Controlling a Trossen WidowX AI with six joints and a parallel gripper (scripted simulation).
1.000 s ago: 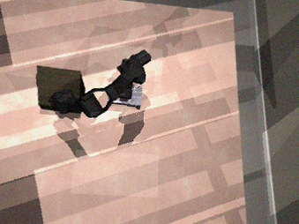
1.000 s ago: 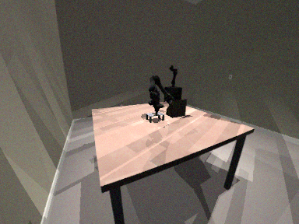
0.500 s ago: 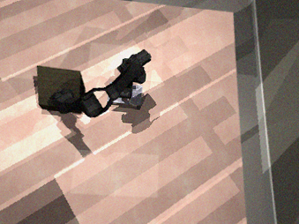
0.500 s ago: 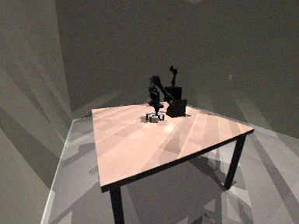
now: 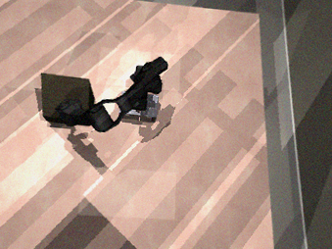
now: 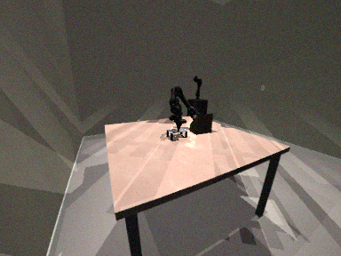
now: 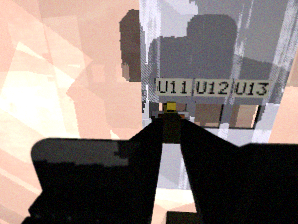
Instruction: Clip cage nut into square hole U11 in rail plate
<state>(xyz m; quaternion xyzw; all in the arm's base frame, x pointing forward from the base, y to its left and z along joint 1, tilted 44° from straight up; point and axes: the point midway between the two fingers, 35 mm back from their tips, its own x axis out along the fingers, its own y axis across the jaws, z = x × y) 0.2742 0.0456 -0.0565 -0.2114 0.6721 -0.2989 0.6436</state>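
From above, left of the rail plate, a dark box stood with part of the black arm over it. The arm covered much of the plate. In the wrist view the U11 label read clearly at the plate's left side; below it, the pincer was nearly closed on the cage nut. The nut's yellow end showed at the U11 hole, the rest dark and blurred between the fingertips; whether its wings had hooked through could not be told. The U12 hole and U13 hole lay to the right, partly edged in shadow.

The pinkish tabletop ran under the plate and out on both sides, crossed by slanting bands of light and shade. Around it, grey floor and dim, grainy walls were streaked likewise.
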